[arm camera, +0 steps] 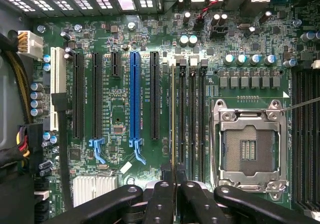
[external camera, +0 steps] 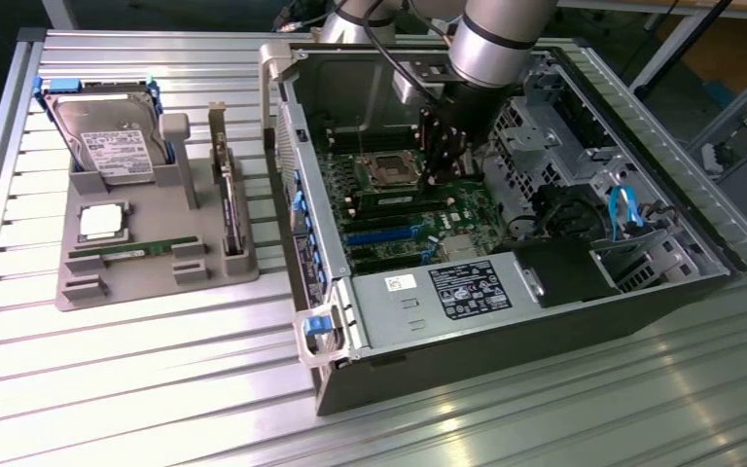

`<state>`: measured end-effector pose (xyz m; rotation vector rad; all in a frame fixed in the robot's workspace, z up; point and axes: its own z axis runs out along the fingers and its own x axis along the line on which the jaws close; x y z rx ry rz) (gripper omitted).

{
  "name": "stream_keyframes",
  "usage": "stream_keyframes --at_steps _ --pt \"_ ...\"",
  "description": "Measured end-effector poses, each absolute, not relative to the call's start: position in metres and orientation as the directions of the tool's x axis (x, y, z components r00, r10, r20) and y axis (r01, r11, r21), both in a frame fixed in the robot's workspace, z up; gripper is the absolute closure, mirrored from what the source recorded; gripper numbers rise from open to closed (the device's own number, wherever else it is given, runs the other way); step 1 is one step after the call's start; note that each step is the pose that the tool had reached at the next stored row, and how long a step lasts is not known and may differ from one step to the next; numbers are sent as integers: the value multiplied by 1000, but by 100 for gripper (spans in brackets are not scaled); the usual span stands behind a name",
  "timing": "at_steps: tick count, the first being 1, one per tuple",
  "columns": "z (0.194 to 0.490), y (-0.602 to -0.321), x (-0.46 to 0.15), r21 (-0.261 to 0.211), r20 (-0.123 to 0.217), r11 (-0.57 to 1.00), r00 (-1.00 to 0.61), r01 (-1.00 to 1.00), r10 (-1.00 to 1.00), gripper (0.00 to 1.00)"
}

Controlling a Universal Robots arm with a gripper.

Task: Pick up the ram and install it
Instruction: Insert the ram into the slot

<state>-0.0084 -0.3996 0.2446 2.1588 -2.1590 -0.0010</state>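
An open computer case (external camera: 387,306) lies on its side on a ribbed metal bench (external camera: 153,370), filling the exterior view from the centre out to 3 o'clock. A robot arm (external camera: 497,39) enters from 12 o'clock and reaches down into the case. Its black claw (external camera: 445,180) hangs just above the green motherboard (external camera: 412,229), at 3 o'clock of the empty processor socket (external camera: 387,172). In the wrist view the claw (arm camera: 174,184) is narrow, its two inner fingers (arm camera: 160,204) pinched on the ram (arm camera: 173,119). The ram is seen edge-on as a thin pale strip. It runs along the first of the black memory slots, between a long black expansion slot and the processor socket (arm camera: 248,146); whether it is seated in the slot or only lined up over it cannot be told. A blue expansion slot (arm camera: 134,96) sits further across the motherboard (arm camera: 117,98). At 9 o'clock in the exterior view a grey parts tray (external camera: 153,287) rests on the bench, apart from the case. It carries a silver hard drive (external camera: 108,136) propped at its far end, a square processor chip (external camera: 101,222), an upright dark expansion card (external camera: 227,209) and another green memory stick (external camera: 133,251) (standing on its long edge near the tray's front edge).
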Motion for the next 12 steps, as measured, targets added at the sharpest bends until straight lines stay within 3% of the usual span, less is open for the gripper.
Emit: stream_keyframes --at_steps 12 --pt "245 -400 -11 52 62 2 1 -999 -998 88"
